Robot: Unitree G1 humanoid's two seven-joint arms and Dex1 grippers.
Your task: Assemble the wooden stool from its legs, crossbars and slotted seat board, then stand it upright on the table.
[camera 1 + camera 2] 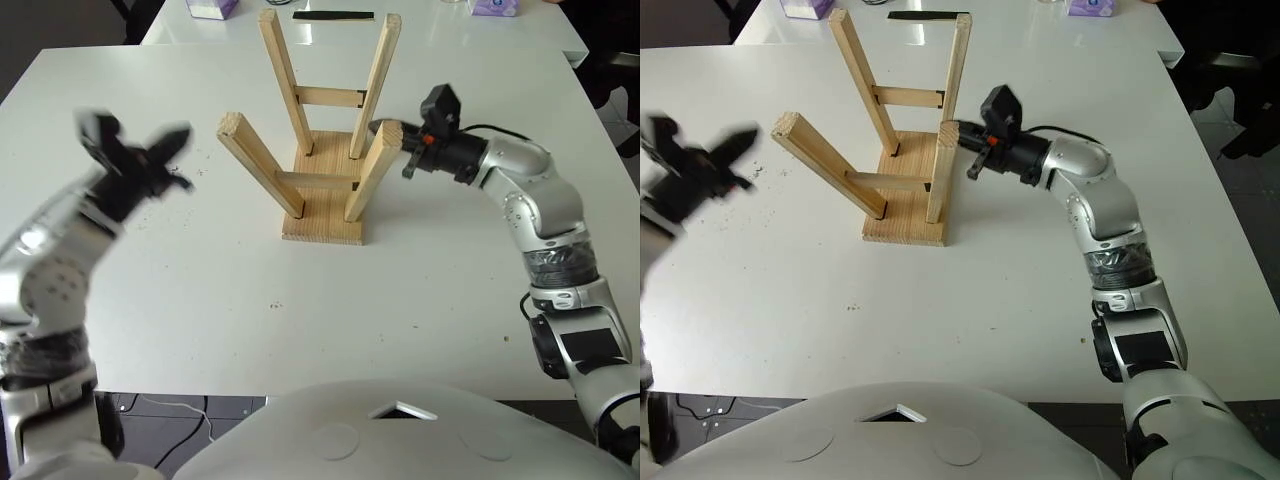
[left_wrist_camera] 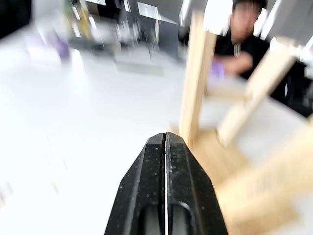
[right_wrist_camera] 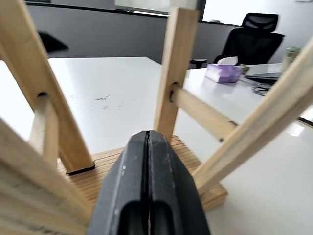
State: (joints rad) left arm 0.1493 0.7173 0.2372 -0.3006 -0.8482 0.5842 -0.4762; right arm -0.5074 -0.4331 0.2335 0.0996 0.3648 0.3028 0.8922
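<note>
Right end effector (image 1: 386, 131), fingers together, reaches between right stool legs (image 1: 368, 178).

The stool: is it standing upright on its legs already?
No, its seat board lies flat on the table and the legs point upward.

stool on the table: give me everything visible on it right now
The stool is light, bare-looking wood and lies upside down: its grooved seat board rests flat on the white table, four square legs splay upward. One crossbar joins the far pair, another the near pair. The shut right gripper reaches in between the two right legs.
</note>
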